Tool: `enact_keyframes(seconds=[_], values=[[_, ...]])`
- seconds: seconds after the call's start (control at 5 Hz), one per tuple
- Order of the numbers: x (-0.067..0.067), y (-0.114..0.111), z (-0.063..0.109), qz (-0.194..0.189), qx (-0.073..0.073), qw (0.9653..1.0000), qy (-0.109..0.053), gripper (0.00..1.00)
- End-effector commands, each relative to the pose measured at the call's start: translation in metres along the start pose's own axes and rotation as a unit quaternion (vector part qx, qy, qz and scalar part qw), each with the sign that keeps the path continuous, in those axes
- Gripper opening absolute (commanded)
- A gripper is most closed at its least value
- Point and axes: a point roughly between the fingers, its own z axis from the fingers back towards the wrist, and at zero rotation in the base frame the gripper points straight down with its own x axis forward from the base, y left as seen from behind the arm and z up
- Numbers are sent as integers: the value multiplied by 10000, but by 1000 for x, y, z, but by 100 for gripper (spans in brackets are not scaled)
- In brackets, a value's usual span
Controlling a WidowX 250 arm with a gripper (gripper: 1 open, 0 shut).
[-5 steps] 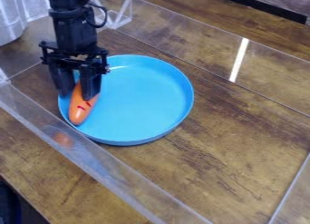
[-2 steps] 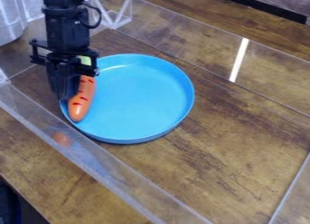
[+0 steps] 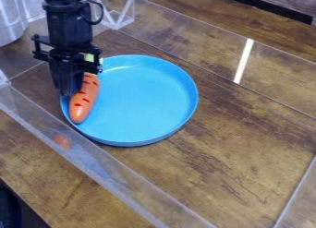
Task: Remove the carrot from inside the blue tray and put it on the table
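The tool [image 3: 74, 84] points almost straight down over the left part of the blue tray [image 3: 183, 110]. Its fingers are pressed together beside the carrot [image 3: 81, 104], on its left, not holding it. The leafy top is partly visible to the right of the fingers.

The carrot lies inside the tray against the left rim, with its orange body running toward the near edge. It appears to rest on the tray floor, so the lift is not yet done.

The fingers sit beside the carrot rather than around it, probably because the rim crowds the left side and leaves little room for a finger there. The steep approach keeps the fingers clear of the low rim.

An end grip would let the carrot swing or slip once it is raised. The next move calls for opening the fingers.
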Motion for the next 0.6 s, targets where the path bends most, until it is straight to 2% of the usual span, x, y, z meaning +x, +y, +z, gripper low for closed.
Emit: enact_keyframes(seconds=[0.0,0.4], values=[[-2,2,26,-36,101,9991,-400,0],[-4,1,36,-130,163,9986,-484,0]])
